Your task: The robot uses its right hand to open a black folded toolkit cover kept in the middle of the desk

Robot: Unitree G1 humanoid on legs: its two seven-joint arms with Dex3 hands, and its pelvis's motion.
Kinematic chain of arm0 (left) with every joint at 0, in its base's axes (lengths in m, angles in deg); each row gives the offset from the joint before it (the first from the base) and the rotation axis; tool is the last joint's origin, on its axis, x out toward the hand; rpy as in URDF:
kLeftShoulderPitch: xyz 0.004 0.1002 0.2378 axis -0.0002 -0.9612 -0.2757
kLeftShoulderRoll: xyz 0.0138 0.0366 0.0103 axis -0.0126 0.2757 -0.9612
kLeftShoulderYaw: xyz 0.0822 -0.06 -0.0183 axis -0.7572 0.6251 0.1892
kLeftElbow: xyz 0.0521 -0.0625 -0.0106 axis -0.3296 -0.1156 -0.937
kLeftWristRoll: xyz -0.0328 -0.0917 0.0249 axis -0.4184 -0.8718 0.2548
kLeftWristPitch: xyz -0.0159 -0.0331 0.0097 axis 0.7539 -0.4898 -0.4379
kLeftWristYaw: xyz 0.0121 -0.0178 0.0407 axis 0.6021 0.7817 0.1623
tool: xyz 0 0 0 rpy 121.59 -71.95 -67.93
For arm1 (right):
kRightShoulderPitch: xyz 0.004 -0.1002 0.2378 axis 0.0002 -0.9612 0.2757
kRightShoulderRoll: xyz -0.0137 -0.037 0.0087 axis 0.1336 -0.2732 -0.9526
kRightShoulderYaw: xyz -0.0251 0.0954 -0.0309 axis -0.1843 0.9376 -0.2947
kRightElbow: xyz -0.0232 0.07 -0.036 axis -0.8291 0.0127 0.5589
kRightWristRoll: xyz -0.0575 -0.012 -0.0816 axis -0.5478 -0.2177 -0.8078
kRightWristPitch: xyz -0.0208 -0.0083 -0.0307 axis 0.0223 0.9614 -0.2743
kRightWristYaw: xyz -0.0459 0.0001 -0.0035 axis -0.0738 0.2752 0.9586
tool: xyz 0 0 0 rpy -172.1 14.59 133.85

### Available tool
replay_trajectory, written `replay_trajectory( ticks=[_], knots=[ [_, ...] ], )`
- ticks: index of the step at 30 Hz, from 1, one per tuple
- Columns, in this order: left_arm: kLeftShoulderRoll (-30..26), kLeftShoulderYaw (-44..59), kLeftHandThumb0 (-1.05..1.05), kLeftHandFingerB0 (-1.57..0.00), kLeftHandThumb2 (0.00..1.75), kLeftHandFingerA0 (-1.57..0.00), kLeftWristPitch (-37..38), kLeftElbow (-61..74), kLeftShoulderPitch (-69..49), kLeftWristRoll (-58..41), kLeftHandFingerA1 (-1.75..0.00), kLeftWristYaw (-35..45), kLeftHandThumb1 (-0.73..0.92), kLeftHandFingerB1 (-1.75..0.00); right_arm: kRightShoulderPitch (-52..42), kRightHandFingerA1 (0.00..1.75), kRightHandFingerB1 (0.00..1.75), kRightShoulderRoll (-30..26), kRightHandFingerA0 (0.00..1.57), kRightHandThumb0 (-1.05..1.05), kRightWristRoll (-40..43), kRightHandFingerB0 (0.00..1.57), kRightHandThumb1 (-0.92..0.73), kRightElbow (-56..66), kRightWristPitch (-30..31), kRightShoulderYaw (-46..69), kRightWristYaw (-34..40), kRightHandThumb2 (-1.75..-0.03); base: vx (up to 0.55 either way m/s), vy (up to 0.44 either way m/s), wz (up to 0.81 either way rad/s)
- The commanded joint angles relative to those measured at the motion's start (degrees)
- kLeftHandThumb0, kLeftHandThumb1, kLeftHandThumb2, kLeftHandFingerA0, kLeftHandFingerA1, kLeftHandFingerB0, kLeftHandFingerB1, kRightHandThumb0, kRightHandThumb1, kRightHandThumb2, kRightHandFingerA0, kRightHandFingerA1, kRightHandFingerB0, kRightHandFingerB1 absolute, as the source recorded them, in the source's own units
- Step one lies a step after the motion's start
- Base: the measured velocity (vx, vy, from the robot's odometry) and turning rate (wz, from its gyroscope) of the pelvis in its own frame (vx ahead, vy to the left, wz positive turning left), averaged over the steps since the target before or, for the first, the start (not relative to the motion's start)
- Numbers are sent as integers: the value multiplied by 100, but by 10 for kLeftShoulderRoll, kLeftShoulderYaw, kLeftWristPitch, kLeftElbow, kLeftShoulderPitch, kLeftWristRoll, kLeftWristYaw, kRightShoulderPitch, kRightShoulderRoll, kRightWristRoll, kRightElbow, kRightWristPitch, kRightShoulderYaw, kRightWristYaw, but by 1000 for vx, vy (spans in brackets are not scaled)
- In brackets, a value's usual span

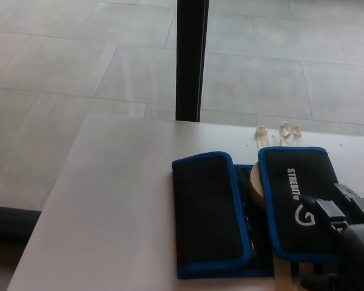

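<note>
The black toolkit cover with blue trim lies on the white desk [121, 200], right of the middle. Its left flap [209, 212] lies flat. The right flap [291, 200], with white lettering and a logo, is folded over the case. A beige round object [255, 185] shows in the gap between the two flaps. My right hand [343, 227] comes in from the lower right corner and rests over the near right part of the right flap, hiding part of the logo. It is open, and its fingers [327, 210] stretch out apart over the flap. My left hand does not show.
Strips of beige tape with crumpled ends [282, 130] stick out beyond the far edge of the toolkit. A black post [190, 60] stands behind the desk's far edge, with grey tiled floor around it. The desk's left edge runs diagonally at the left.
</note>
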Motion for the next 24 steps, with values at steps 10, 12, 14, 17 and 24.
replay_trajectory(
  ticks=[10, 12, 14, 17, 24],
  knots=[
    [-37, 3, -105, -46, 120, -85, -18, -10, 0, -16, -154, 22, 53, -138, 51, 22, 32, -32, 0, -50, -212, 10, -52, -159, 49, -92, 203, -56, 0, 0, 0],
    [-35, 2, -105, -48, 120, -90, -13, -9, -1, -16, -156, 21, 53, -139, 59, 48, 39, -27, 8, -51, -192, 10, -49, -167, 25, -80, 220, -70, 0, 0, 0],
    [-34, 4, -105, -46, 116, -86, -12, -10, -2, -18, -156, 23, 53, -140, 59, 45, 33, -24, 29, -45, -173, 19, -64, -157, 12, -65, 209, -60, 0, 0, 0],
    [-33, 4, -105, -46, 118, -87, -13, -15, 1, -17, -155, 14, 55, -137, 72, 52, 35, -3, 57, -42, -143, 28, -66, -166, -18, -40, 239, -59, 0, 0, 0],
    [-32, 1, -105, -41, 119, -83, -9, -12, -1, -15, -153, 13, 59, -141, 87, 129, 40, 23, 101, -41, -141, 40, -74, -169, -39, -20, 269, -63, 0, 0, 0]
  ],
)
